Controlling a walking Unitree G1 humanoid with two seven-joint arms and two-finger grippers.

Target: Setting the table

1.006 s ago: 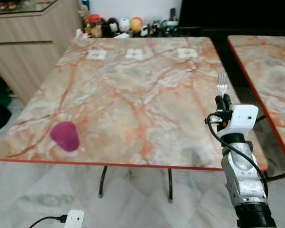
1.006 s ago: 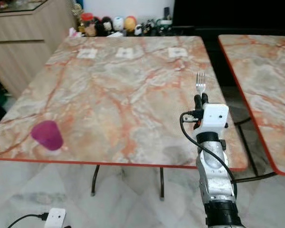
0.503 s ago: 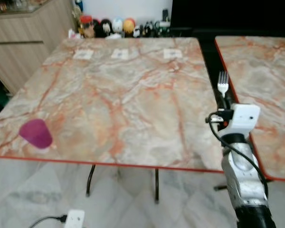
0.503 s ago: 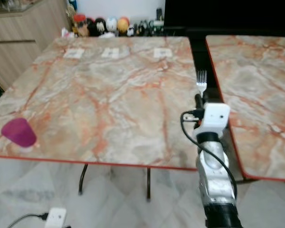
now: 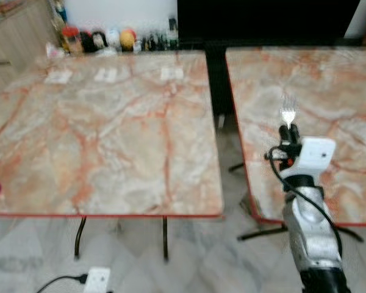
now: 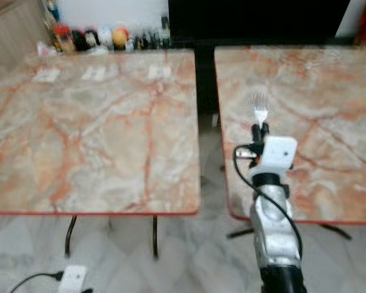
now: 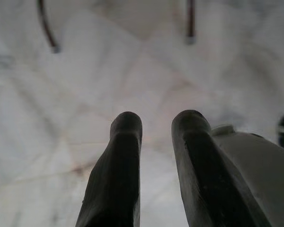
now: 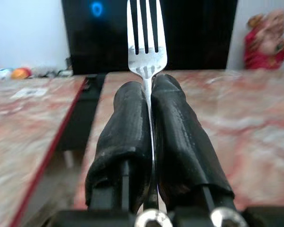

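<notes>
While the right gripper (image 5: 287,130) clamps the fork (image 8: 146,33) nearly level, tines forward, it hovers over the near edge of the right table (image 5: 354,91); the carrying step looks underway. Next, the fork needs lowering flat onto a place setting. The left gripper (image 7: 156,125) hangs narrowly parted above the floor (image 7: 132,71).

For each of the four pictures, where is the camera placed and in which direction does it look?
Left eye view: on the head, facing down at two marble tables; the right gripper holds a fork.
Right eye view: the same scene, seen slightly from the side.
Left wrist view: along the left gripper, toward the floor.
Right wrist view: along the fingers gripping the fork, tines forward.
Shared: the fork appears in both eye views and the right wrist view.
</notes>
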